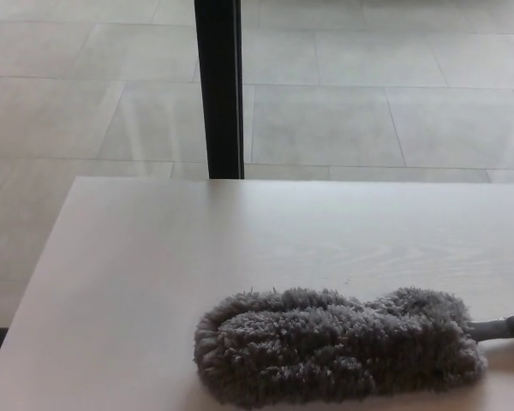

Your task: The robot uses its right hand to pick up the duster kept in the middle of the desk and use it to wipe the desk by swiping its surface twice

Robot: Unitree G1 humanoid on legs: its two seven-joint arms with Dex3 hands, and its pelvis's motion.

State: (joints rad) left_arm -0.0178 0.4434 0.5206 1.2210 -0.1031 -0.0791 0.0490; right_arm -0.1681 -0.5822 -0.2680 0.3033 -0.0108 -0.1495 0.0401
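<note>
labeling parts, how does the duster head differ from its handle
The head is wide, fluffy and shaggy; the handle is thin, smooth and hard-looking. The head shows whole; the handle runs off the right edge. Both are grey and lie on the desk.

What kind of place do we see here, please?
Probably an office or lab room, though that is a guess: a pale wood-grain desk stands on a floor of large grey tiles, beside a black upright post. A grey fluffy duster lies on the desk.
</note>
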